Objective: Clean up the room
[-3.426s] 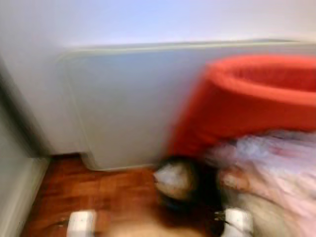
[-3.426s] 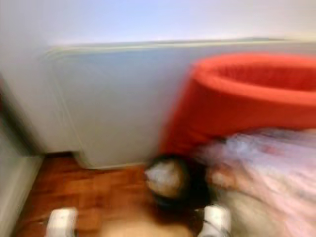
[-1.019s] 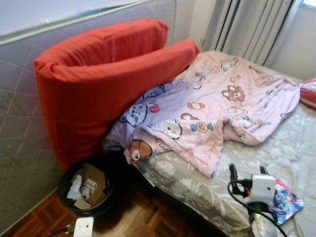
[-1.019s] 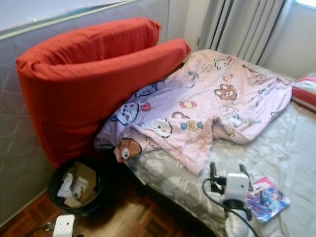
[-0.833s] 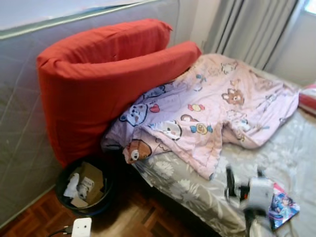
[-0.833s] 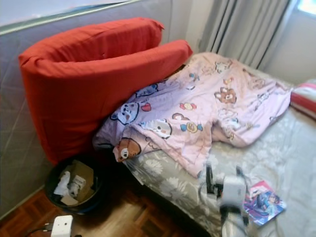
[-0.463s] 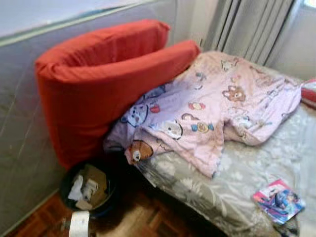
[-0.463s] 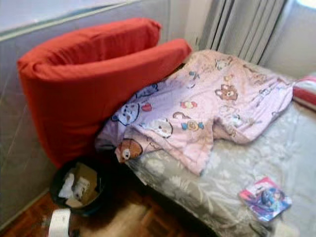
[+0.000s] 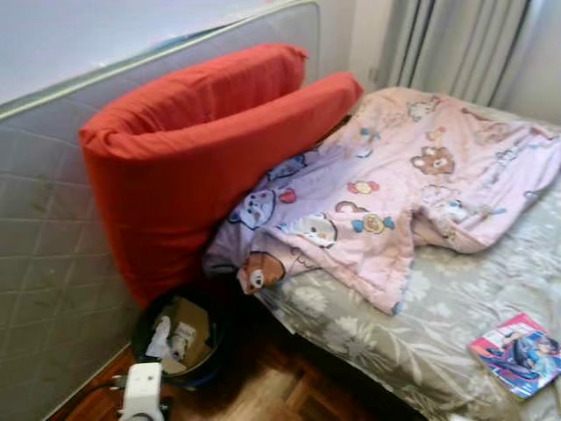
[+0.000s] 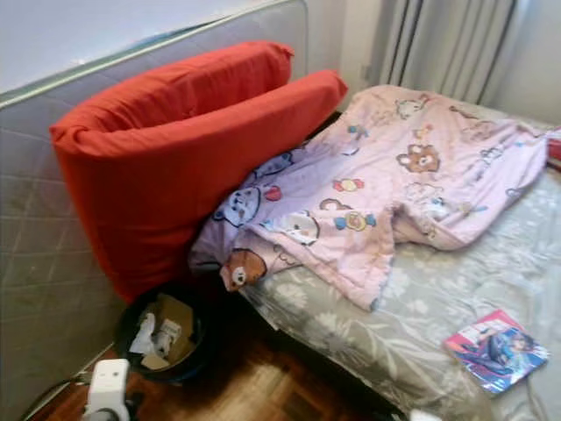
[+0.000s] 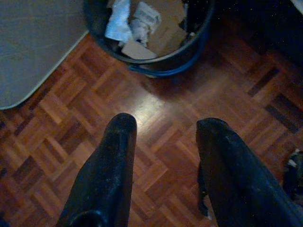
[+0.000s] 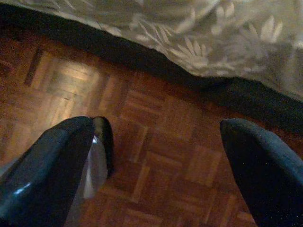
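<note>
Item 1: red cushion (image 9: 202, 149), large and folded, upper left of the head views, leaning against a grey upright mattress (image 9: 53, 263).

Item 2: pink cartoon-print blanket (image 9: 394, 202), rumpled across the centre and upper right, lying on the grey floral bedsheet (image 9: 421, 324).

Item 3: magazine (image 9: 515, 353), colourful cover, lower right, flat on the sheet near the bed edge.

Item 4: black wastebasket (image 9: 180, 338), lower left, on the parquet floor (image 10: 254, 386) between mattress and bed; we see crumpled paper and cardboard (image 11: 142, 23) inside.

Item 5: left gripper (image 11: 163, 142), above the floor just short of the wastebasket; we note its 2 fingers parted, nothing between them.

Item 6: right gripper (image 12: 161, 156), over bare parquet beside the bed's edge; fingers spread wide, empty.
</note>
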Available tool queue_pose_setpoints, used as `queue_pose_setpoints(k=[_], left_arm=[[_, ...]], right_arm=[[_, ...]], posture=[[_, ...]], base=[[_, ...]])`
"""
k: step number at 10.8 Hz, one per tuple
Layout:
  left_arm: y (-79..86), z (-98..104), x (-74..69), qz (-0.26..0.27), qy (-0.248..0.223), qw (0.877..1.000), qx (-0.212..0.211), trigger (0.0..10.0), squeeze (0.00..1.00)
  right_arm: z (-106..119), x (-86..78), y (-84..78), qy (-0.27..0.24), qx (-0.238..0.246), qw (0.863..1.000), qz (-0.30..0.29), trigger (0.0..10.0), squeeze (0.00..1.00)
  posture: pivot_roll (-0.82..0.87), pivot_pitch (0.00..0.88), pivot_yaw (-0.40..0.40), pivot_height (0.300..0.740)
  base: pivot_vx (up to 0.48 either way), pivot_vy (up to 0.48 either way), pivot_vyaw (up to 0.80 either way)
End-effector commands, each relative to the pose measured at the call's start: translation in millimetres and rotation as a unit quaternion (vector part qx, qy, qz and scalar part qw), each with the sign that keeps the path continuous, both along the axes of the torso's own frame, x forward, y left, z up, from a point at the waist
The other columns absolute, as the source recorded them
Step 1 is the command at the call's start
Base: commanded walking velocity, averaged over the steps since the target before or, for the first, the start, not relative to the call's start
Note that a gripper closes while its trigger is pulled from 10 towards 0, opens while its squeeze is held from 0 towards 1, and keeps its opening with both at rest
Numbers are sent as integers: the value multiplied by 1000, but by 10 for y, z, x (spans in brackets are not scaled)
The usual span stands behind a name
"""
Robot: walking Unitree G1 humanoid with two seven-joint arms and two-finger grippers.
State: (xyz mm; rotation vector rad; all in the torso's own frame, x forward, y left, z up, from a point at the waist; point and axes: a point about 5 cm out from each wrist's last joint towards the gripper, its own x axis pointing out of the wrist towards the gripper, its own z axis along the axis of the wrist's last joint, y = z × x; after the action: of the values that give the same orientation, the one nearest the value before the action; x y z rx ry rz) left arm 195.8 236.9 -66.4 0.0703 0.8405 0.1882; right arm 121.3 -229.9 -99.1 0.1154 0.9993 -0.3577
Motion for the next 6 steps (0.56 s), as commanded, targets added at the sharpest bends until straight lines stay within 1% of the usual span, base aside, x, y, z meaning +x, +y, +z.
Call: queue_pose_setpoints(k=[1,3,4,5,6], left_arm=[[-15,-10,-5,-10,8,1000,3,10000,0],[-29,-37,-50,-3,13,1000,2,10000,0],[-40,-50,-71,-3,15,1000,1,10000,0],[-54,-72,-109,-7,19,1000,-1,10000,0],[-63,-79,-119,-9,22,1000,0,10000,0]], right_arm=[[18,81,40,-10,5,1000,15,10000,0],[71,217,13,-28,7,999,21,10000,0],[80,236,4,-30,6,999,26,10000,0],[87,275,40,-32,8,999,43,10000,0],[88,291,60,-34,10,999,38,10000,0]], posture=[[132,11,19,740],[144,22,-2,740],[144,30,-8,740],[138,36,-17,740],[136,35,-17,740]], base=[[0,0,0],[0,0,0],[0,0,0],[0,0,0],[0,0,0]])
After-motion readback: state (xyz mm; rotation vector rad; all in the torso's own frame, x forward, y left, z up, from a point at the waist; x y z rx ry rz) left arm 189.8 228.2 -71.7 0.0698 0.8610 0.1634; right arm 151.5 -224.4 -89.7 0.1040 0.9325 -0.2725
